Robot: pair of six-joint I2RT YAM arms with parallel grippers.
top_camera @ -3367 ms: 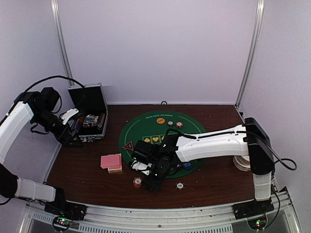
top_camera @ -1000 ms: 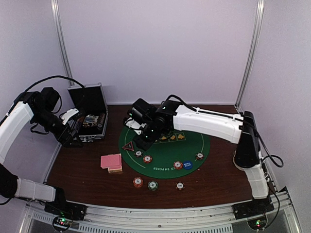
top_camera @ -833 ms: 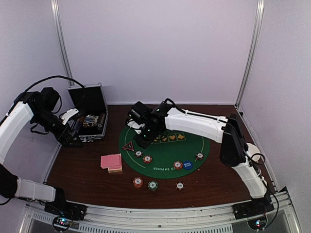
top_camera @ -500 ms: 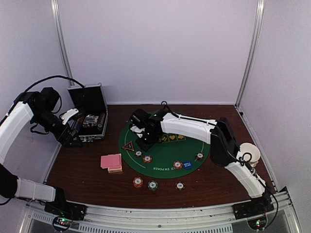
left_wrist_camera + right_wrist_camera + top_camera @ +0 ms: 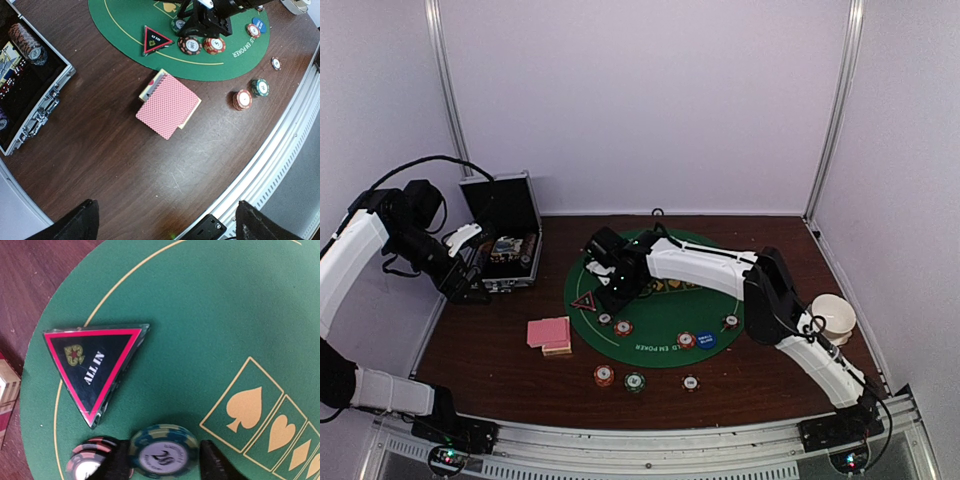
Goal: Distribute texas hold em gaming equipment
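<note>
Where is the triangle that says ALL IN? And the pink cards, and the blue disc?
ALL IN triangle [image 5: 92, 367]: right wrist view, on its black middle by the words.
Pink cards [image 5: 167, 105]: left wrist view, on the top card's patterned back.
Blue disc [image 5: 706, 340]: top view, on its flat face.
</note>
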